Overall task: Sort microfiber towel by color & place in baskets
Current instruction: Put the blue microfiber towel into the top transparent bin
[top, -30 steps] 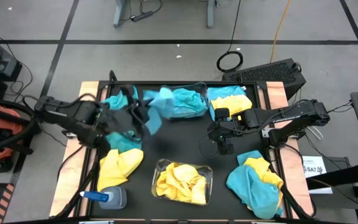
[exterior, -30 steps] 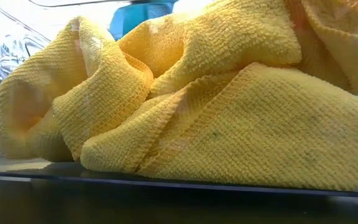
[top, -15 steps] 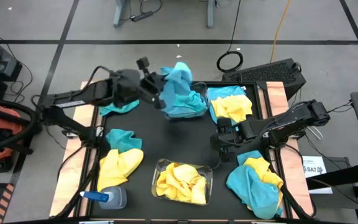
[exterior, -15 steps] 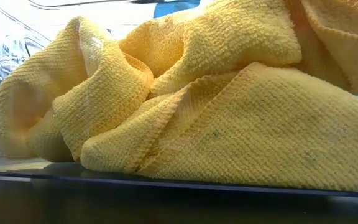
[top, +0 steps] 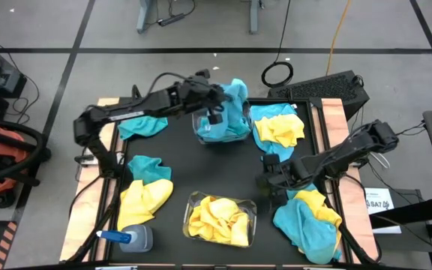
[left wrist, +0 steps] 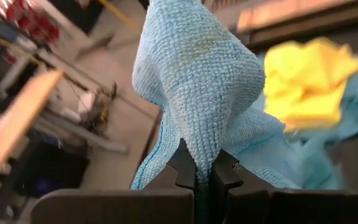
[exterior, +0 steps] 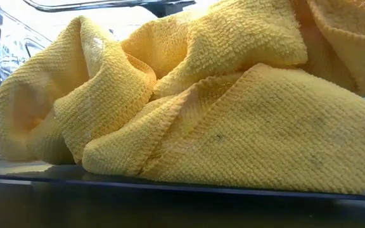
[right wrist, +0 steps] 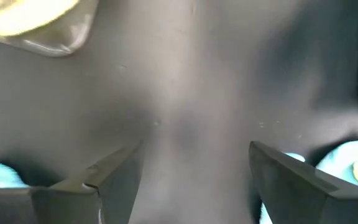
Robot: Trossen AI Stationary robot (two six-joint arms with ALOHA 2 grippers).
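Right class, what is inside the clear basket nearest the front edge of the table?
Only bunched yellow towels show inside the front basket; anything beneath them is covered.

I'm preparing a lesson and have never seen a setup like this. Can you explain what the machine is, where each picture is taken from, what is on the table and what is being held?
Two dark robot arms work at a black table. One picture looks straight down from above, one sits at table height, and one camera rides on each wrist.

From above, the left gripper is shut on a turquoise towel, holding it over the far basket, which holds turquoise cloths. The left wrist view shows that towel pinched between the fingers.

The right gripper is open and empty, low over bare table beside a mixed pile of towels.

The near basket holds yellow towels; the table-height camera is pressed against it, so it shows only yellow cloth. More loose towels and a spray bottle lie around.
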